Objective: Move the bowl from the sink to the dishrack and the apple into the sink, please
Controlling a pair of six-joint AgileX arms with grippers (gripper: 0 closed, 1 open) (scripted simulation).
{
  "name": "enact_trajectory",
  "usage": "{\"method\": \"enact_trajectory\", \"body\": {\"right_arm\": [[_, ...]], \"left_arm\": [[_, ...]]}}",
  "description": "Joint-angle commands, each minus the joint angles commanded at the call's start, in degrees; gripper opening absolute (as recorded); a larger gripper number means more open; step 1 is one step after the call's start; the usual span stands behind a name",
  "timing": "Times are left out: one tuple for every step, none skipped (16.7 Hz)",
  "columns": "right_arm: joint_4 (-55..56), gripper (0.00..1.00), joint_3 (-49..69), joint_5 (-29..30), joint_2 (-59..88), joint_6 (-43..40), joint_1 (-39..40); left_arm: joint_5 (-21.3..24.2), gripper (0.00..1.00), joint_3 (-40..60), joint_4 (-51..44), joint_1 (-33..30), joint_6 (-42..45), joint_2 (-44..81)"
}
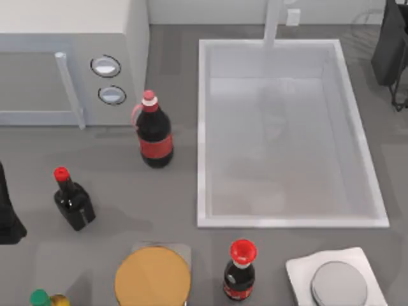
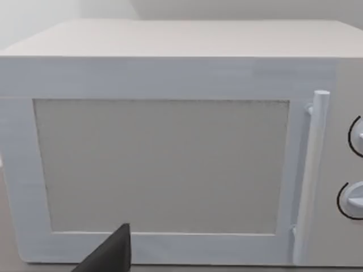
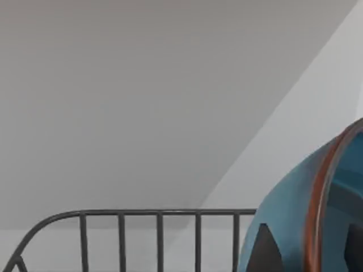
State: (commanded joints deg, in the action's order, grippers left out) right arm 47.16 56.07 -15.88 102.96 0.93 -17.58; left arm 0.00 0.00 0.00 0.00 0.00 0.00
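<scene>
The sink (image 1: 204, 127) is a large white basin at the table's middle right, with nothing in it. The blue bowl (image 3: 295, 215) with its red rim is tilted close in the right wrist view. My right gripper (image 3: 309, 249) is shut on the bowl, one dark finger (image 3: 264, 249) outside the wall and one inside. Just beyond the bowl runs the dishrack's (image 3: 159, 226) dark wire rail. My right arm (image 1: 392, 51) is at the far right corner. The apple is out of view. My left arm (image 1: 9, 217) is parked at the table's left edge.
A white microwave (image 1: 64, 57) fills the far left. A large cola bottle (image 1: 155, 131) stands left of the sink. Near the front are a small dark bottle (image 1: 73, 201), an orange disc (image 1: 153, 277), another red-capped bottle (image 1: 240, 274) and a white plate with a grey disc (image 1: 299, 268).
</scene>
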Motion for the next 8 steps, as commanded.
{"method": "enact_trajectory", "body": {"right_arm": [[0.0, 0.60, 0.0, 0.0, 0.0, 0.0, 0.0], [0.0, 0.68, 0.0, 0.0, 0.0, 0.0, 0.0], [0.0, 0.75, 0.0, 0.0, 0.0, 0.0, 0.0], [0.0, 0.83, 0.0, 0.0, 0.0, 0.0, 0.0], [0.0, 0.90, 0.0, 0.0, 0.0, 0.0, 0.0], [0.0, 0.98, 0.0, 0.0, 0.0, 0.0, 0.0], [0.0, 1.00, 0.0, 0.0, 0.0, 0.0, 0.0], [0.0, 1.00, 0.0, 0.0, 0.0, 0.0, 0.0]], "left_arm": [[0.0, 1.00, 0.0, 0.0, 0.0, 0.0, 0.0], [0.0, 1.00, 0.0, 0.0, 0.0, 0.0, 0.0], [0.0, 1.00, 0.0, 0.0, 0.0, 0.0, 0.0], [0.0, 1.00, 0.0, 0.0, 0.0, 0.0, 0.0], [0.0, 1.00, 0.0, 0.0, 0.0, 0.0, 0.0], [0.0, 1.00, 0.0, 0.0, 0.0, 0.0, 0.0], [0.0, 1.00, 0.0, 0.0, 0.0, 0.0, 0.0], [0.0, 1.00, 0.0, 0.0, 0.0, 0.0, 0.0]]}}
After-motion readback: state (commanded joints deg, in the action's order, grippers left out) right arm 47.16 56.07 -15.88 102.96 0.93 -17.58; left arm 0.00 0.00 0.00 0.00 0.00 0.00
